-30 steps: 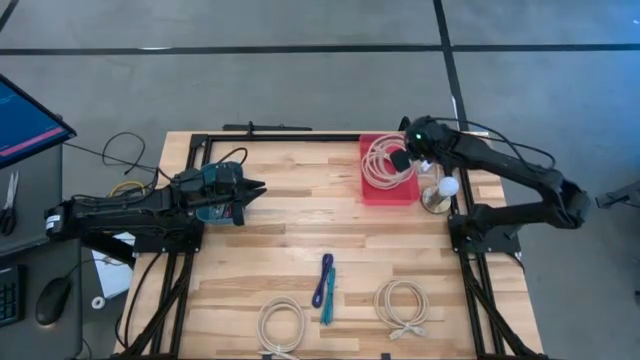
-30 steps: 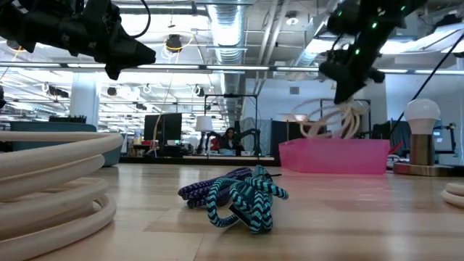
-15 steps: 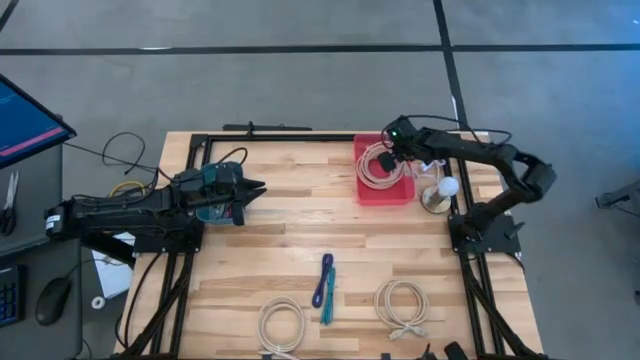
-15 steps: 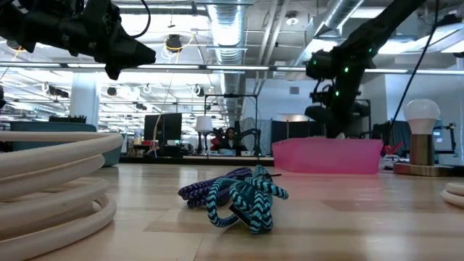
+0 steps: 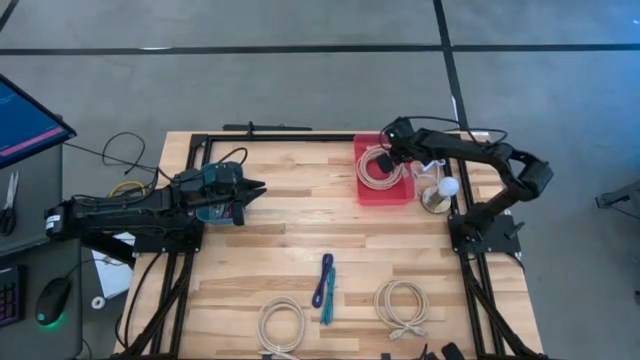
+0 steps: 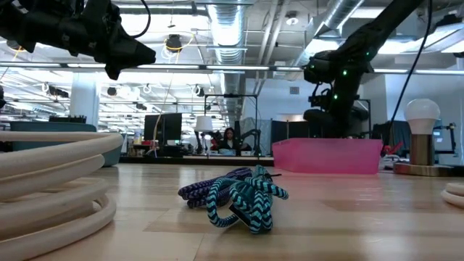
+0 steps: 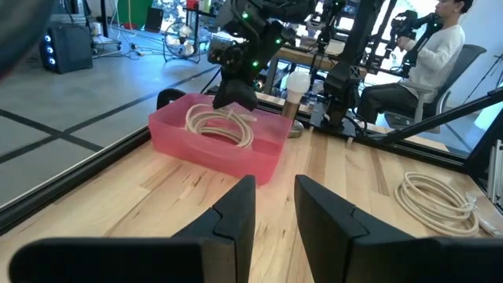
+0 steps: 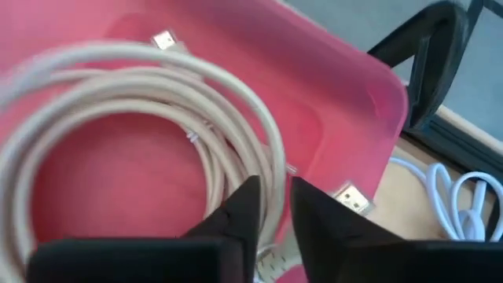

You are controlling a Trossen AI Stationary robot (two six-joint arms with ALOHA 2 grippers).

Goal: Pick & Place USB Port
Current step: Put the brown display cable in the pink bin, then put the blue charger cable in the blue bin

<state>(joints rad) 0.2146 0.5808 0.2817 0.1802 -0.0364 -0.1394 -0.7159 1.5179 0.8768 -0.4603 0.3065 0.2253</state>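
— Where is your right gripper (image 5: 388, 152) now?

— Down over the pink bin (image 5: 372, 190) at the far right of the table (image 5: 300, 225), its tip low inside the rim. In my right wrist view the two fingers (image 8: 240, 214) stand close together with only a thin slit between them, and the beige cable passes right at their tips. Whether I am actually pinching it, I cannot tell.

— And the USB cable itself?

— The coiled beige USB cable (image 5: 375, 168) lies in the pink bin, looped on its floor; one metal plug (image 8: 164, 39) shows against the far wall.

— Your left gripper (image 5: 255, 187)?

— It hovers over the left part of the table, well apart from the bin, fingers spread with a clear gap.

— What else is on the boards?

— A blue and teal braided cable (image 5: 324, 288) near the front middle, two more beige coils, one (image 5: 281, 324) at the front and another (image 5: 402, 305) to its right, and a lamp (image 5: 441, 192) just beside the bin.
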